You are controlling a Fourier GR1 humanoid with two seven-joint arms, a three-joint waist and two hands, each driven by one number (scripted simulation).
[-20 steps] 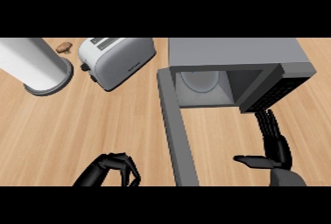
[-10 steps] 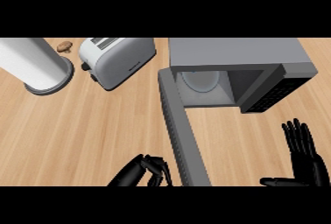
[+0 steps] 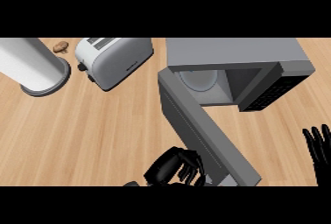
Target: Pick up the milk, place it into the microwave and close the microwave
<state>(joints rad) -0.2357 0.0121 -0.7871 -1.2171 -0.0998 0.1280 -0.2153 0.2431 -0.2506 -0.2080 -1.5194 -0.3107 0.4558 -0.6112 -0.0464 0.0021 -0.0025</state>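
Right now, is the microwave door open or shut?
Open. The door stands out from the microwave toward the view's lower edge, and the inside with its round turntable shows.

Bright even light on counter (image 3: 77, 131); faint shadow under toaster (image 3: 119, 57) edge; microwave (image 3: 233, 54) cavity darker.

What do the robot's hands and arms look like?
Both hands are plain black. The left hand looks bulky, with a slight sheen on its rounded surfaces. The right hand shows long, slim fingers. No cables or markings are visible, and the arms are almost wholly out of view.
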